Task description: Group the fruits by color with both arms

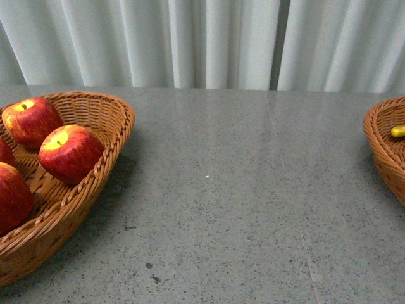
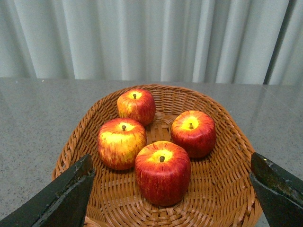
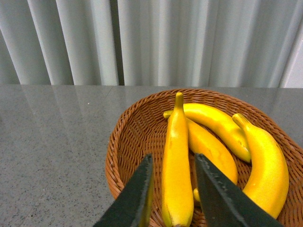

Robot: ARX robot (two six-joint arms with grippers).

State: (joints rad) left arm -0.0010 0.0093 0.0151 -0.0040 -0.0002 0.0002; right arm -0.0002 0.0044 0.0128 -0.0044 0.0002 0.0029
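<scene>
Grey table [image 1: 240, 190], white curtain [image 1: 209, 41] behind. Left claw [image 2: 173, 189] wide apart above four apples [image 2: 163, 171] in basket [image 2: 222, 189]. Right claw [image 3: 173, 196] narrowly apart around banana [image 3: 176, 161], grip unclear.

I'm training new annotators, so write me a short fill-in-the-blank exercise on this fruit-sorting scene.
1. The left basket holds ____ apples.
2. The right basket holds only ____.
3. The right gripper has its fingers on either side of a ____.
4. The left gripper is ____, gripping nothing.

Missing words: four; bananas; banana; open
</scene>
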